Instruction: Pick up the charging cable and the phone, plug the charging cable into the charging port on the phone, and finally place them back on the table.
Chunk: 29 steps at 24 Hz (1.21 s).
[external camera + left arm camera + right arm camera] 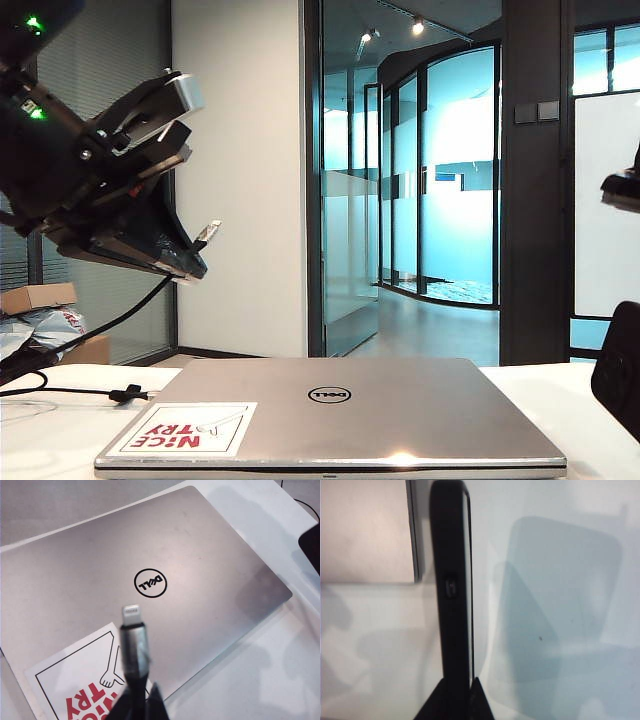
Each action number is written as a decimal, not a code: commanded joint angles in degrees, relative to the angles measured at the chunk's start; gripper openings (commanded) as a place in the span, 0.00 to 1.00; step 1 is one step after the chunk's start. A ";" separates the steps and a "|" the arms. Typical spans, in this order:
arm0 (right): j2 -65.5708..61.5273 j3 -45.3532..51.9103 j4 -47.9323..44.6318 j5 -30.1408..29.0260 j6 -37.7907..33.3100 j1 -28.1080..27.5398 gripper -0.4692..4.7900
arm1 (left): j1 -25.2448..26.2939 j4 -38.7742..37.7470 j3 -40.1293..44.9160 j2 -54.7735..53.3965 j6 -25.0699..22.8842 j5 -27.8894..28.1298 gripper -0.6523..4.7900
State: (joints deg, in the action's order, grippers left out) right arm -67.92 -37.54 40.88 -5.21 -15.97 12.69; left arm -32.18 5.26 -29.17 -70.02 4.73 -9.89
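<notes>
Only the right gripper [456, 700] wrist view shows the phone [451, 580] port.

Laptop lid [150, 555] is reading as brushed silver metal, satin, with a glossy black ring logo [150, 583]. A paper sticker [186, 429] is lying flat on it, matt white with red print. I'm seeing the charging cable [134, 645] with a dull grey metallic sleeve and a pale silver-white plug tip. The phone [451, 590] is showing a matt black edge, looking like plastic or rubber. The table [560, 580] is looking smooth, white and faintly sheeny.
</notes>
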 commanded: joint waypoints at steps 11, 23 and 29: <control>-8.92 -0.57 2.51 3.61 2.78 1.86 0.32 | -0.07 0.74 -0.02 0.20 -0.20 -0.17 0.11; -18.34 -0.70 0.90 0.15 2.78 1.90 0.17 | -0.13 0.22 -0.02 0.20 0.22 -0.20 0.11; -17.42 -6.69 1.79 -9.03 5.64 1.90 0.07 | -5.25 -2.03 -0.02 0.20 4.13 -0.22 0.11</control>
State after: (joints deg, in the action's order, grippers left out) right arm -86.00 -42.96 43.88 -9.48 -10.85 14.44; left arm -36.56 3.40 -29.15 -70.02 6.44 -9.89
